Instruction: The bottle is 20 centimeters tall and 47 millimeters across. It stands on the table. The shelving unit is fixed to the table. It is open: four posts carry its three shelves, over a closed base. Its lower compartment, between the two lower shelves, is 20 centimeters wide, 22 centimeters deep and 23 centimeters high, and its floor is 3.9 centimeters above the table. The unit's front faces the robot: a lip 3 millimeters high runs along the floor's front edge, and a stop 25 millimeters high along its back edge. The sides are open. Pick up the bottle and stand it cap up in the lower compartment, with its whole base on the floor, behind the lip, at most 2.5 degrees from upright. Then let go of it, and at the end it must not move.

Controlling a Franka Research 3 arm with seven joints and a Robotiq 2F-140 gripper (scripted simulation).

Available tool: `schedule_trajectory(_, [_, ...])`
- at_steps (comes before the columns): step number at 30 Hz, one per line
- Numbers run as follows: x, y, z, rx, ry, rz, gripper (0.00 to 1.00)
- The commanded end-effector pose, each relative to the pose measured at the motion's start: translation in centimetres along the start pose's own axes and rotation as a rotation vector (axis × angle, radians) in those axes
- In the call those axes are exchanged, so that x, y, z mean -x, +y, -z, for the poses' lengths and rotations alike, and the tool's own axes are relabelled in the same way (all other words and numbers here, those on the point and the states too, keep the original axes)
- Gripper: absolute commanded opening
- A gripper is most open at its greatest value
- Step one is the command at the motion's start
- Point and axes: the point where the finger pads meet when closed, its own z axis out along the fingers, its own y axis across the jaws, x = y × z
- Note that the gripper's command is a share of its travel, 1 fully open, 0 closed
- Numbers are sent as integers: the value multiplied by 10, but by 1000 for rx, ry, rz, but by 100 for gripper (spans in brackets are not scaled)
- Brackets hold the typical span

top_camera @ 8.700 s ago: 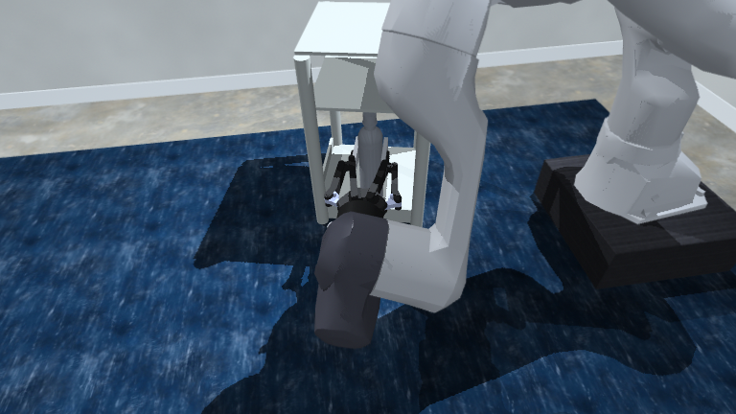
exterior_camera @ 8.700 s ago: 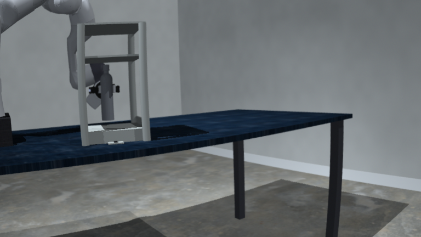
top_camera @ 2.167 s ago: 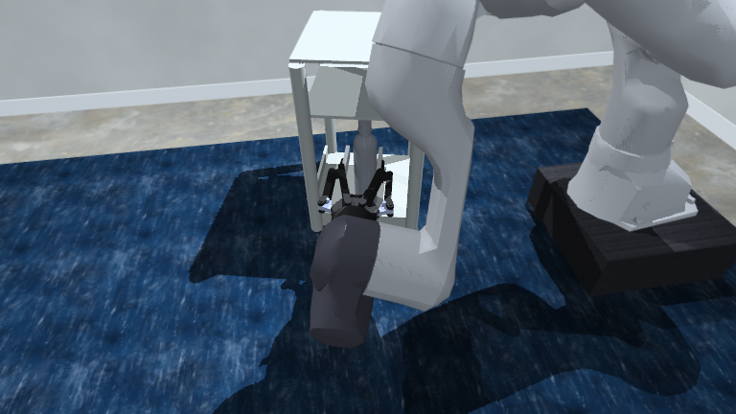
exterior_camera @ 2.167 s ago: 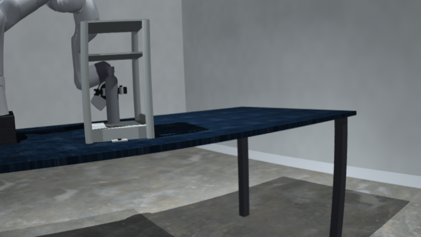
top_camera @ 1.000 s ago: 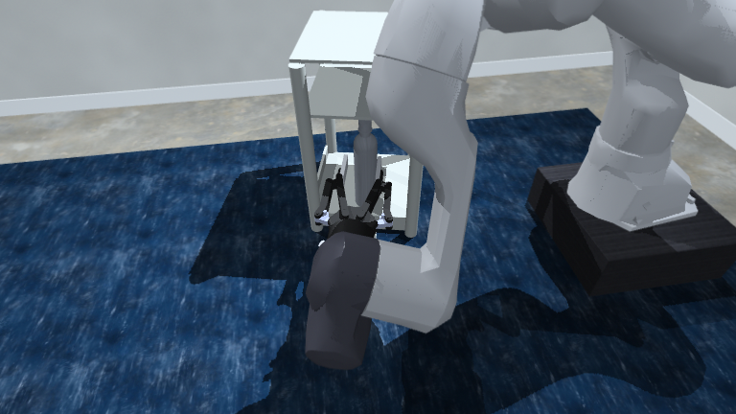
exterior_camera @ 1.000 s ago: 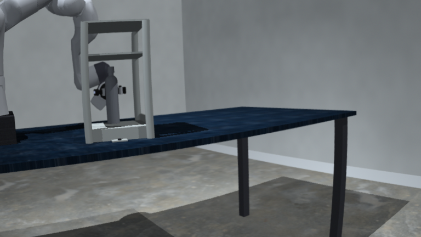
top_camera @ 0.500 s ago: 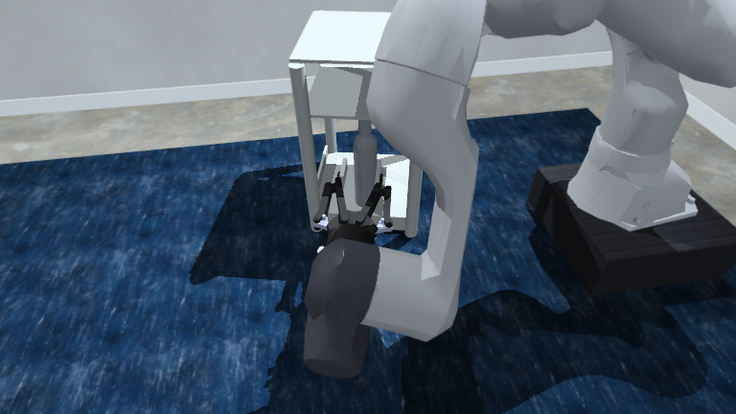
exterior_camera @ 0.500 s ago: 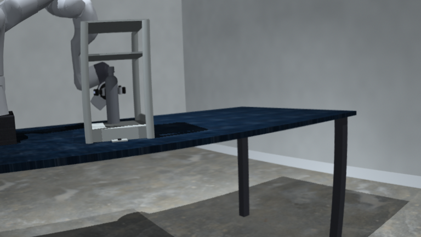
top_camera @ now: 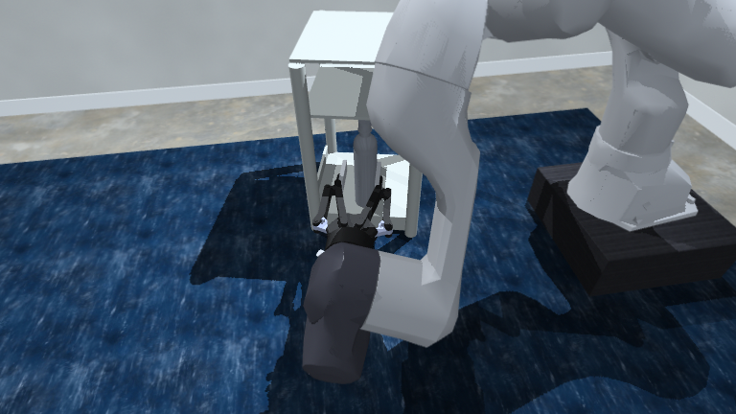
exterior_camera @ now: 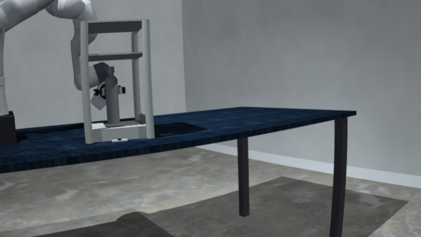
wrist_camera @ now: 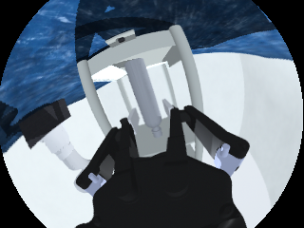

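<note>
The grey bottle [top_camera: 364, 165] stands cap up on the floor of the lower compartment of the white shelving unit [top_camera: 347, 89]. It also shows in the exterior view [exterior_camera: 112, 97] and in the wrist view [wrist_camera: 144, 91]. My gripper [top_camera: 357, 193] is at the unit's front, level with the bottle's middle. Its fingers stand partly open, one on each side of the bottle, with a gap to it on both sides. In the wrist view the fingertips reach only to the near side of the bottle. The gripper holds nothing.
The unit's four posts [exterior_camera: 116, 79] and the middle shelf [exterior_camera: 114, 56] frame the compartment closely around my fingers. My forearm hangs low over the table in front of the unit. The black robot pedestal [top_camera: 634, 236] stands at the right.
</note>
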Motion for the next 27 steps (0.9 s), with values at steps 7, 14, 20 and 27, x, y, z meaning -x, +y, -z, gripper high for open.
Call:
schedule_trajectory(7, [0, -2, 4, -2, -2, 9, 39])
schedule_trajectory(14, [0, -2, 4, -2, -2, 9, 39])
schedule_trajectory(20, [0, -2, 4, -2, -2, 9, 39])
schedule_trajectory(27, [0, -2, 6, -2, -2, 9, 39])
